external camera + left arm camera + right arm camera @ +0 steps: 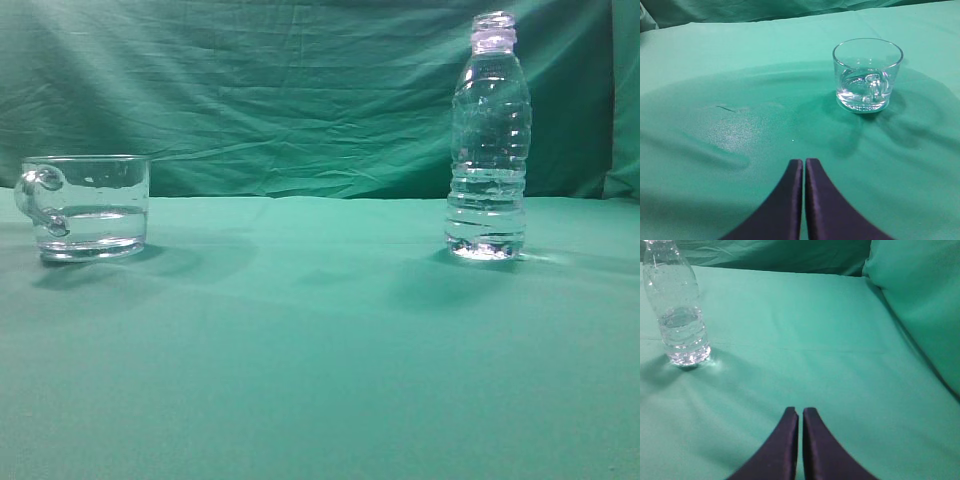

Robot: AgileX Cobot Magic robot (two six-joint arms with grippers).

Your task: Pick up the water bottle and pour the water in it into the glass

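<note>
The water bottle (pixel 488 140) stands upright and uncapped on the right of the green cloth, with water (pixel 486 215) in its lower part. It also shows in the right wrist view (pixel 677 310) at the far left. The glass (pixel 88 205) stands at the left, handle to the left, with a little water in it. It also shows in the left wrist view (pixel 867 75). My left gripper (pixel 804 162) is shut and empty, well short of the glass. My right gripper (pixel 800 411) is shut and empty, right of the bottle and apart from it. Neither gripper shows in the exterior view.
A green cloth (pixel 320 340) covers the table and hangs as a backdrop (pixel 260 90). A raised green fold (pixel 920 300) rises at the right in the right wrist view.
</note>
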